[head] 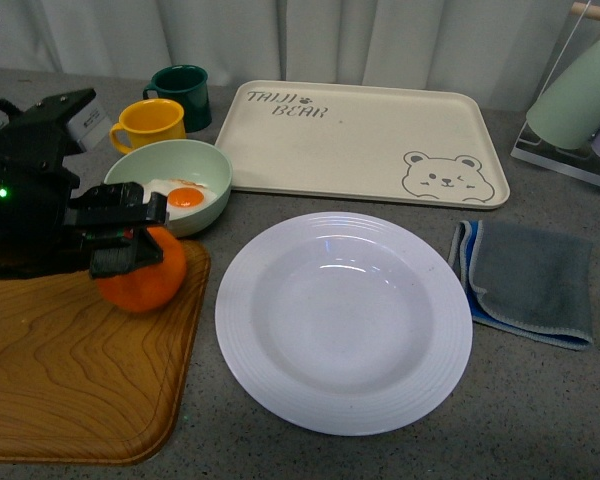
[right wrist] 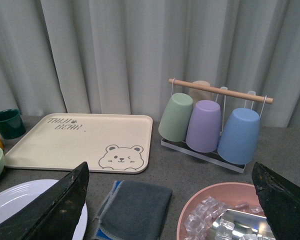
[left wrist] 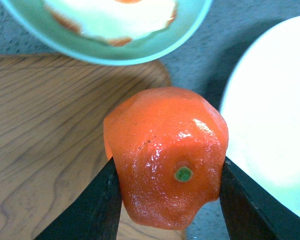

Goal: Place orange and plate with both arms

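Pinching the orange between the 2 black fingers of the left gripper, over the wooden tray's corner beside the green bowl; not showing whether lifted or resting. Probably needing only a short carry rightward to the white plate, lying just beside. Reaching in low from the left. Hanging back with the right gripper spread wide, empty.

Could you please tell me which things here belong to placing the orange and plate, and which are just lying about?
Part of the job: orange, gripped in the jaws of the left gripper; plate; right gripper, open and empty.

Lying about: wooden tray, green bowl with fried egg, yellow mug, dark green mug, bear tray, grey cloth, cup rack, pink bowl.
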Robot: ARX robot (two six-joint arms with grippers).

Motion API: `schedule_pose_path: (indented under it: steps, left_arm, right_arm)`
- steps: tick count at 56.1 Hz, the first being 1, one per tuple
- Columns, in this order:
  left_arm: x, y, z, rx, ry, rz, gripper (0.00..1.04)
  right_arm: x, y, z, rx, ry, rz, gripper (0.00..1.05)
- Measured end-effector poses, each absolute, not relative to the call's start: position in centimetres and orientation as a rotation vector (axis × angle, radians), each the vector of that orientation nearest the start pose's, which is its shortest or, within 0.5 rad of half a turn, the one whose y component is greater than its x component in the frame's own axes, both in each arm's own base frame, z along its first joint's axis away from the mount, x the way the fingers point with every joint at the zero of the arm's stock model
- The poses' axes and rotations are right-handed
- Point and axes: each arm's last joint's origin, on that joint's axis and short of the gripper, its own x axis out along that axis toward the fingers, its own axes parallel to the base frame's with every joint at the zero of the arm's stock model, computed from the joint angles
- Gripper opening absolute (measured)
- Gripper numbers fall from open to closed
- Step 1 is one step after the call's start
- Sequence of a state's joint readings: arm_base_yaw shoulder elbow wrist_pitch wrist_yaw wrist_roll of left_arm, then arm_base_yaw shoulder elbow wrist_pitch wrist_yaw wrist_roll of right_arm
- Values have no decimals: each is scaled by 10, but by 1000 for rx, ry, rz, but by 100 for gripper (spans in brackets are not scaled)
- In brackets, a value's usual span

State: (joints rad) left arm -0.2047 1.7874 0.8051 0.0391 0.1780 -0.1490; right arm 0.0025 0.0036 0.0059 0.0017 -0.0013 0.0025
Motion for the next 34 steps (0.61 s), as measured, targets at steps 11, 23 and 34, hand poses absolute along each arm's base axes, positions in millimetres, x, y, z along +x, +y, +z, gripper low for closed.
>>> schedule_pose_path:
  steps: [11,23,34]
  left_arm:
    - [306,-114,126,-121,938,-411,45]
    - [298,-156,113,-71,981,-484,45]
    - [298,-177,97,-35,1017,-500,45]
  right_arm:
    - [98,0,165,2,-4,4,95]
    - [98,0,165,2,-4,4,95]
    - [98,0,165,2,-4,3,95]
